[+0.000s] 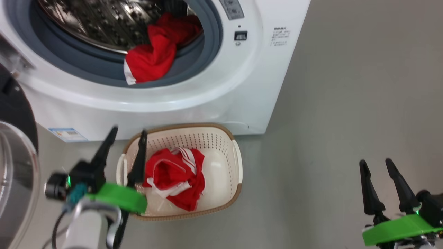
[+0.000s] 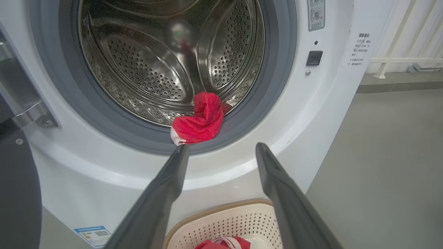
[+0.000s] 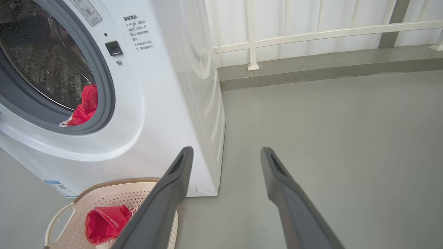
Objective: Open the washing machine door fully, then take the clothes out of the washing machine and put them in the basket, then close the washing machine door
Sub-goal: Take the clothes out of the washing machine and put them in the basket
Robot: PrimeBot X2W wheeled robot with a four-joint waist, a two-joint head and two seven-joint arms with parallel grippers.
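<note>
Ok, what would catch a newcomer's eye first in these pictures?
A bright red garment spills over the grey rubber ring of the washing machine. Below, a second red garment lies in the cream basket, the open left gripper by its left rim.

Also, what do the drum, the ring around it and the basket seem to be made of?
Drum: apparently polished steel, mirror-like and perforated. Ring: likely matte grey rubber, dull, no glare. Basket: probably cream plastic, smooth, moulded holes; brown rim looks woven, perhaps imitation.
</note>
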